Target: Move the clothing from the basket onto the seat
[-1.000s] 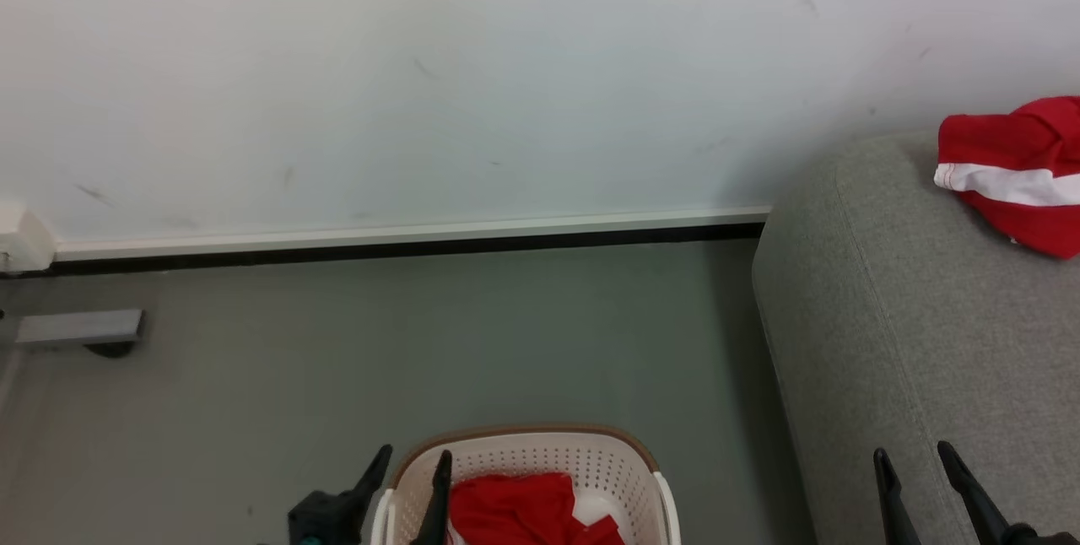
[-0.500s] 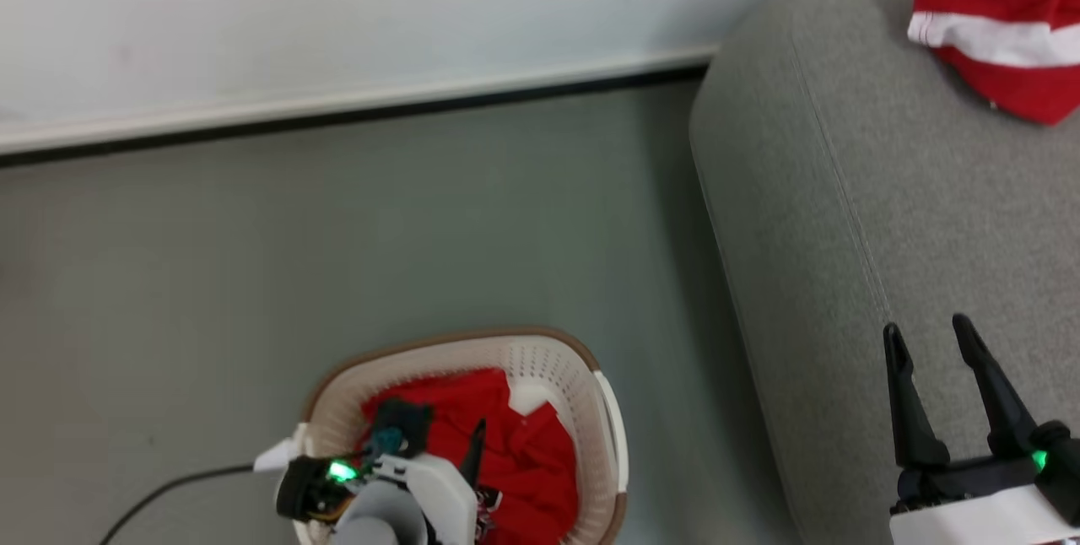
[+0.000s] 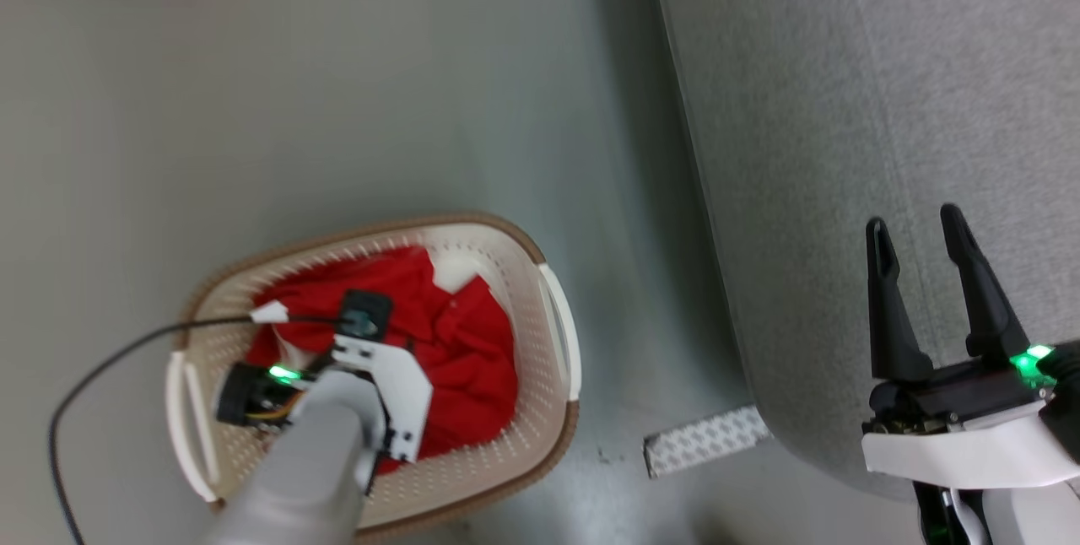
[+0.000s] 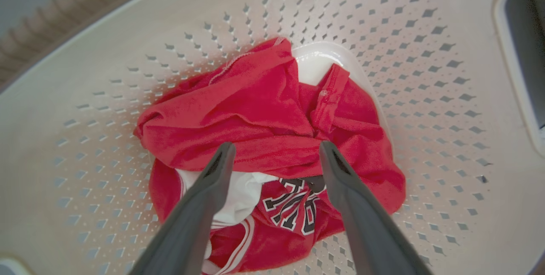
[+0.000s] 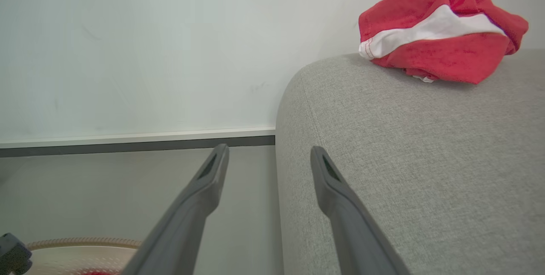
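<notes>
Left wrist view looks down the left gripper into the laundry basket. Its two dark fingers stand spread wide with nothing between them, tips hanging well above the heap of red sports garments on the basket's bottom. The heap lies directly ahead along the line the fingers point, so the coming move looks like a plain push forward and down, with no sideways shift.

The topmost fold is a thick red roll that runs left to right across that view and reaches past both fingertips. Its length lies along the line on which the jaws close, and the tips straddle its middle. Closing there would likely bunch the roll lengthwise between the fingers. Below it show a white panel and black-and-white numerals. The tips do not touch cloth yet.

Head view puts this gripper's pale forearm over the basket, which stands on the floor left of the grey sofa, near it but apart. The right gripper hovers over the sofa's edge, likewise spread wide and empty, well apart from the basket. The left is therefore the nearer arm for the pick. In the right wrist view, one red garment with a white stripe already lies on the sofa.
</notes>
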